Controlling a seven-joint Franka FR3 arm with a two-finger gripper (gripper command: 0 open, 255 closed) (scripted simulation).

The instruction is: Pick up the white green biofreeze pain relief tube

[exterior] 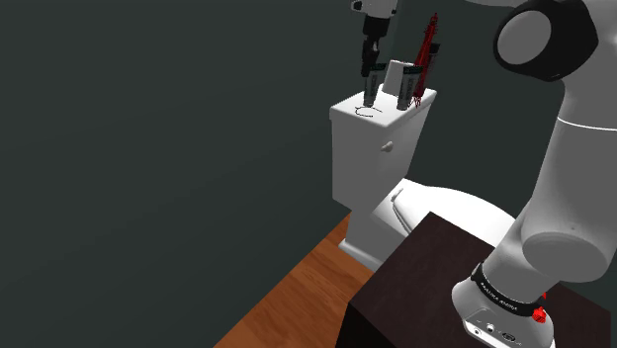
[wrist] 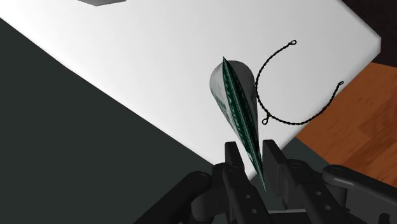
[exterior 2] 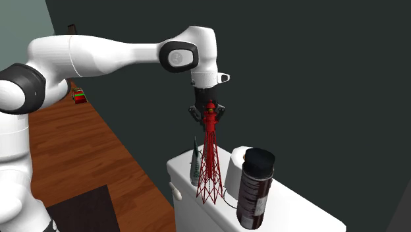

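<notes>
Standing on its broad end on the white toilet tank lid [wrist: 127,63]: one white-and-green tube [wrist: 236,102], long axis upright, flat crimped end pointing up between the black fingers [wrist: 231,156]. Fingers set a narrow gap apart, one to each side of the crimp, with a sliver of space showing beside it, so nothing is clasped. Other items on the lid: looped black cord [wrist: 286,123] just beside the tube; red lattice tower [exterior 2: 209,165], white box [exterior 2: 235,170] and dark can [exterior 2: 255,188] further along.
</notes>
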